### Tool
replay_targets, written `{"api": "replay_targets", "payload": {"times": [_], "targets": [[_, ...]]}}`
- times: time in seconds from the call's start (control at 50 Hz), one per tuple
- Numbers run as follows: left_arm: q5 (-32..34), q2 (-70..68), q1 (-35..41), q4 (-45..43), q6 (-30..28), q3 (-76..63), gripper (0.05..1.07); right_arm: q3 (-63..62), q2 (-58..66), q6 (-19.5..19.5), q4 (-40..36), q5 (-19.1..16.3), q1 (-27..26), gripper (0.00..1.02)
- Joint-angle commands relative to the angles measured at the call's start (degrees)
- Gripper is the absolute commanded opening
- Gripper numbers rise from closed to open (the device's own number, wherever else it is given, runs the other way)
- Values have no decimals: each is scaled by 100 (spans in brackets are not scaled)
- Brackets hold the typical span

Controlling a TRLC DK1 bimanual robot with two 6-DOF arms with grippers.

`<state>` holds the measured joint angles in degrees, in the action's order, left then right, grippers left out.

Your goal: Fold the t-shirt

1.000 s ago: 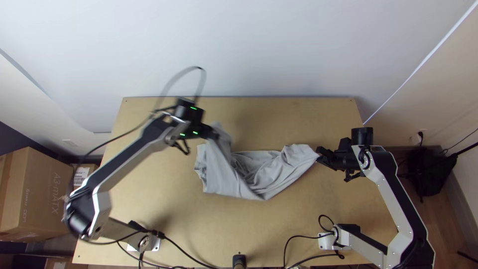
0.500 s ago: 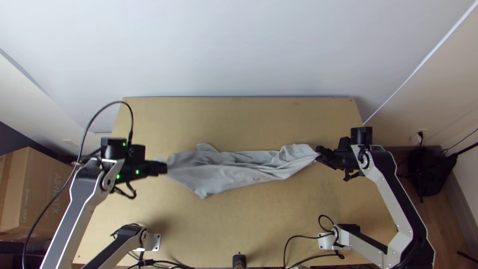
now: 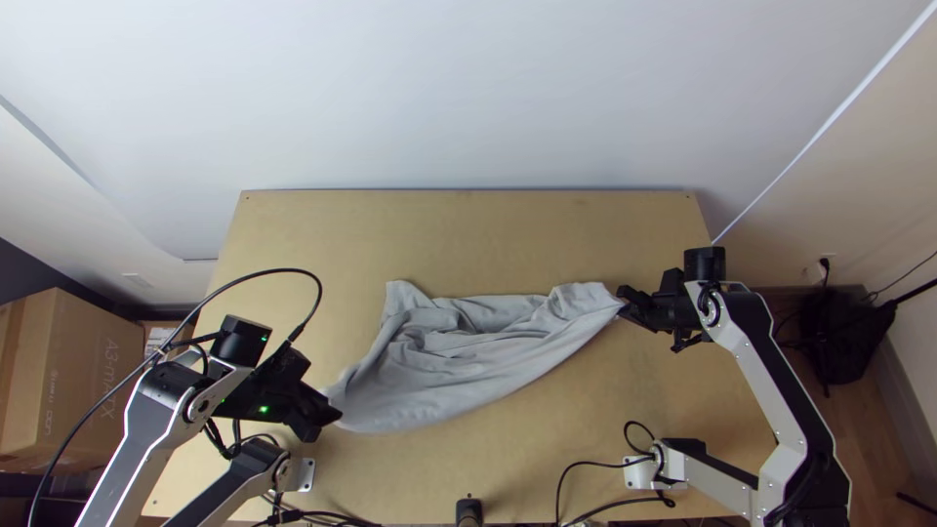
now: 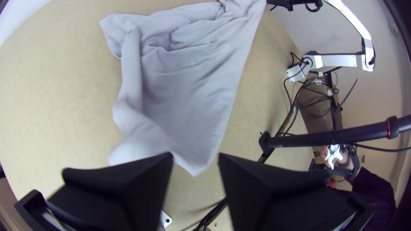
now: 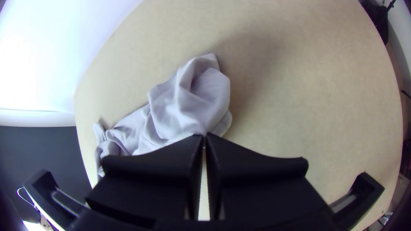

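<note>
A light grey t-shirt lies bunched and creased across the middle of the table, its lower left part drawn toward my left gripper. In the left wrist view the left gripper is open, with the shirt's end just beyond the gap between its fingers. My right gripper is at the shirt's right end. Seen in the right wrist view, the right gripper is shut on a bit of grey cloth.
Bare wood of the table lies behind and in front of the shirt. Black cables run along the near edge between the arm bases. A cardboard box stands off the table at the left. A person's hand holds a white object in the left wrist view.
My left gripper swung left with the cloth, then came toward the near edge; its fingers have parted from the cloth. The shirt's left part now spreads nearer the front. The right gripper stays nearly still.
</note>
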<state>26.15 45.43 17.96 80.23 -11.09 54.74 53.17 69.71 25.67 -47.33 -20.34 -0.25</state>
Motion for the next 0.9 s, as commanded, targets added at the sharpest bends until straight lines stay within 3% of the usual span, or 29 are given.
{"api": "replay_targets", "payload": {"times": [0.0,0.1,0.24,0.32,0.42,0.5,0.66,0.76,0.88], "targets": [[48,71,59,63,-323,89,98,-70,69,34,22,12,-63,2],[4,142,-82,63,-569,133,100,-70,60,34,22,12,-89,2],[259,704,-934,-121,-939,634,100,-87,51,52,22,12,-98,2],[514,1126,-996,-235,-763,968,100,-122,51,52,22,12,-98,2],[558,1442,-767,-1053,-121,1065,100,-158,60,78,22,12,-98,2],[540,1750,-512,-1686,415,1135,90,-166,60,87,22,12,-98,2],[-189,2453,147,-2688,749,1127,86,-184,51,131,31,12,-72,2],[-585,2857,437,-3197,793,1170,75,-184,25,158,31,12,-72,2],[-1165,3376,788,-3698,723,1267,75,-219,7,166,31,12,-80,2]]}}
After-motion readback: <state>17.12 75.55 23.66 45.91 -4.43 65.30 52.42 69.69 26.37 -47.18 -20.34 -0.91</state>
